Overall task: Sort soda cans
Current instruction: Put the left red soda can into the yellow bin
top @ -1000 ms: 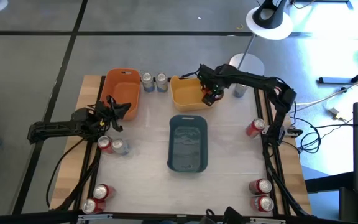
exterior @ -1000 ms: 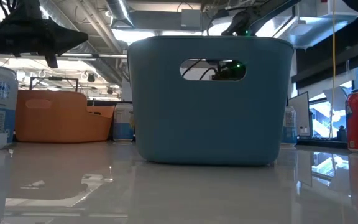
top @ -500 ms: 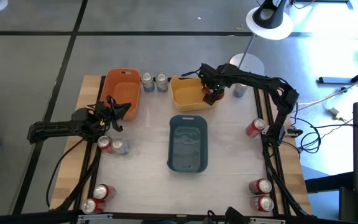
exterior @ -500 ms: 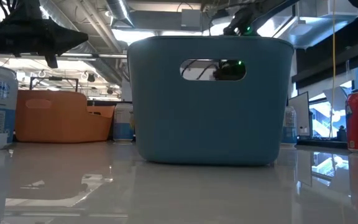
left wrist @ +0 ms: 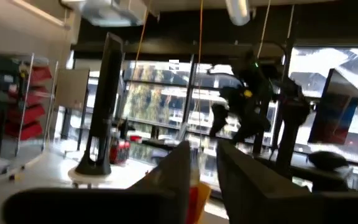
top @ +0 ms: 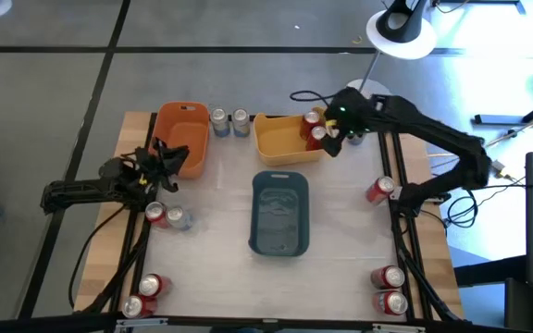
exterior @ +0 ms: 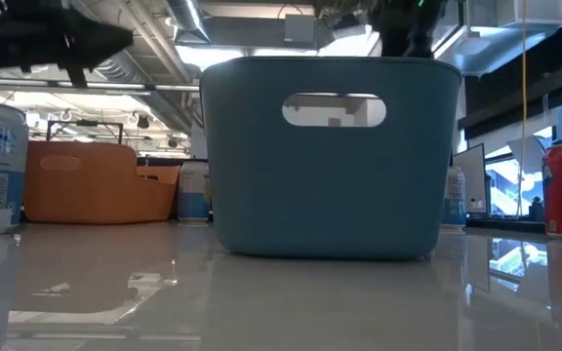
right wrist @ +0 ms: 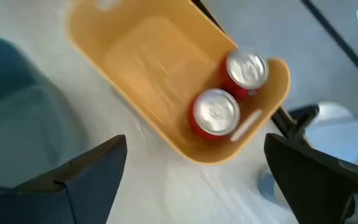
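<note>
The right gripper had its fingers spread wide and empty, hanging over the near end of the yellow bin. Two red soda cans stood upright in that end of the bin, side by side and touching or nearly so; the empty fingers above them suggested a can had just been let go there, with reds gathered in this bin. In the high view that gripper sat upper right of centre, at the yellow bin's right edge.

The left gripper hovered at centre left, by the orange bin's lower corner. Its fingers showed a narrow gap with something orange-red between them; whether they gripped anything could not be told.

Loose cans stood around the desk: two silver ones between the orange and yellow bins, others at its edges and corners. The blue-grey bin lay empty in the middle.
</note>
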You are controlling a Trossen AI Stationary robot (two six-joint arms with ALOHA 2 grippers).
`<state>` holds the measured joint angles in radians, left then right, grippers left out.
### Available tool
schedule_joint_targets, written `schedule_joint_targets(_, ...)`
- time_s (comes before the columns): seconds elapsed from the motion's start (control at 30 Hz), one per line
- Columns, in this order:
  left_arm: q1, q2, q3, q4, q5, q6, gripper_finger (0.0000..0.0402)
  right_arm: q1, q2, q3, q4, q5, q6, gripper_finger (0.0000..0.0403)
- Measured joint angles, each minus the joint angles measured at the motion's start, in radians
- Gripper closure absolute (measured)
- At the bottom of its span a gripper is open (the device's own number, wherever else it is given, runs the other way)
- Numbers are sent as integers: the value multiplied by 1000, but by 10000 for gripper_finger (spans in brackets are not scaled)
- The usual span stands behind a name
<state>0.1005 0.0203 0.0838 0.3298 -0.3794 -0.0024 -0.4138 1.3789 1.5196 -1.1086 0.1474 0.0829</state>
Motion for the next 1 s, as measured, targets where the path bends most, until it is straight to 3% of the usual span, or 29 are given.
schedule_joint_targets(0.2, -7, 153, 209, -93, -1, 52, 210, 96, -63, 0, 47, 84, 9, 24)
schedule_joint_targets(0.43, -84, 520, 646, -447, 8, 86, 130, 163, -67, -9, 43, 158, 23, 24)
schedule_joint_targets(0.6, -194, 784, 963, -842, 41, 48, 115, 212, -67, -30, 17, 165, 79, 24)
schedule_joint_targets(0.73, -280, 935, 1156, -1131, 40, -103, 114, 261, -67, -61, -2, 184, 105, 24)
schedule_joint_targets(0.87, -369, 1040, 1266, -1331, 40, -325, 114, 306, -67, -105, -2, 211, 108, 24)
schedule_joint_targets(1.0, -444, 1094, 1284, -1418, 47, -480, 114, 337, -67, -147, -2, 245, 145, 24)
